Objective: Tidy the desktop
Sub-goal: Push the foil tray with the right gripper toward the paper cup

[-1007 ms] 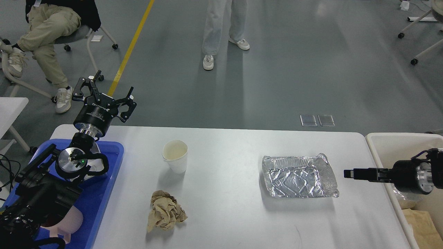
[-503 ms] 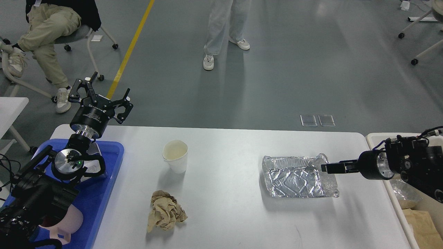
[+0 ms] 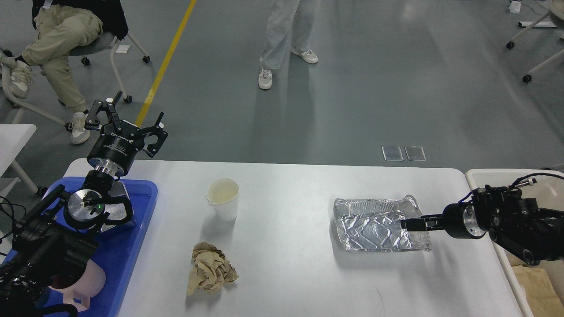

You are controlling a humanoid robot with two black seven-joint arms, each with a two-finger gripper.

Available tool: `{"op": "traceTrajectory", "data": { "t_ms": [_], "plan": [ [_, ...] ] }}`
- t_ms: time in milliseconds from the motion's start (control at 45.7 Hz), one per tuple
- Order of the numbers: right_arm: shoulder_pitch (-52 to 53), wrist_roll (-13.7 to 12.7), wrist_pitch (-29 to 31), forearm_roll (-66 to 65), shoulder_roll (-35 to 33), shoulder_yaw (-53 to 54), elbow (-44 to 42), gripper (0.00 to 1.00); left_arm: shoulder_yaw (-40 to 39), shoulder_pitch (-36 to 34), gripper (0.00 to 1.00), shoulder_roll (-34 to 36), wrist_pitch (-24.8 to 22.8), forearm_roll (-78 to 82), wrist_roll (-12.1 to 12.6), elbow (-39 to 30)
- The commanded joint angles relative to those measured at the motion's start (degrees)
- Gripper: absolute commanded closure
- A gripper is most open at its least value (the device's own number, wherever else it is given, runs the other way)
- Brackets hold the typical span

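Observation:
The white desktop [image 3: 291, 273] carries a crumpled aluminium foil tray [image 3: 370, 222] at the right, a white paper cup [image 3: 223, 199] standing upright left of centre, and a crumpled ball of brown paper [image 3: 210, 273] in front of the cup. My right gripper [image 3: 406, 223] reaches in from the right and sits low over the right part of the foil tray; its fingers show as one dark bar. My left gripper [image 3: 132, 115] is open and empty, raised above the desktop's back left corner.
A blue plastic tray [image 3: 136, 237] at the left edge holds a pink cup-like thing [image 3: 86, 281], partly hidden by my left arm. A cream-white bin [image 3: 484, 176] beside the right edge holds brown paper [image 3: 539, 286]. Two people are on the floor beyond the desktop.
My right gripper has moved left from above the bin's edge to over the foil tray's right part and come down lower. My left gripper has drifted slightly left, still open.

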Motion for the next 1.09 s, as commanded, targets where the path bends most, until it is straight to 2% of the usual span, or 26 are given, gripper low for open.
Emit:
{"op": "traceTrajectory", "data": {
  "t_ms": [0, 219, 285, 306, 394, 503, 525, 569, 591, 832, 1072],
  "plan": [
    [-0.60, 0.01, -0.62, 0.04, 1.21, 0.00, -1.99, 0.13, 0.00, 0.00, 0.03, 0.00, -0.10, 0.00, 0.00, 0.00],
    [-1.66, 0.01, -1.50, 0.04, 4.20, 0.00, -7.26, 0.37, 0.00, 0.00, 0.03, 0.08, -0.10, 0.00, -0.09, 0.00],
    [-2.10, 0.18, -1.50, 0.04, 4.64, 0.00, -7.62, 0.52, 0.00, 0.00, 0.03, 0.08, -0.01, 0.00, -0.09, 0.00],
    [-2.10, 0.18, -1.41, 0.13, 4.82, 0.00, -7.70, 0.61, 0.00, 0.00, 0.03, 0.17, -0.09, 0.00, -0.09, 0.00],
    [-2.19, 0.10, -1.24, 1.27, 5.00, -0.09, -7.71, 0.66, -0.09, -0.09, 0.03, 0.26, -0.01, 0.00, -0.09, 0.00],
    [-2.01, 0.18, -1.24, 2.59, 5.26, -2.64, -7.88, 0.78, 0.00, -0.09, 0.03, 0.79, -0.01, 0.00, -0.09, 0.00],
    [-2.01, 0.18, -1.24, 2.94, 5.26, -3.16, -7.88, 0.81, 0.00, -0.09, 0.03, 0.79, -0.09, 0.00, -0.09, 0.00],
    [-1.84, 0.10, -1.24, 3.91, 5.35, -3.96, -8.14, 0.97, 0.00, -0.09, 0.03, 0.79, -0.01, 0.00, -0.09, 0.00],
    [-1.75, 0.10, -1.15, 4.43, 5.44, -4.31, -8.41, 1.00, 0.00, -0.09, 0.03, 0.79, -0.09, 0.00, -0.09, 0.00],
    [-0.70, -0.43, 1.22, 16.03, 7.81, -10.02, -10.43, 1.00, 0.00, -0.09, 0.03, 0.79, -0.10, 0.00, -0.09, 0.00],
    [2.82, 0.89, 2.01, 20.96, 7.11, -14.77, -9.55, 1.00, 0.00, -0.09, 0.03, 0.70, -0.01, 0.00, -0.17, 0.00]
  ]
}}
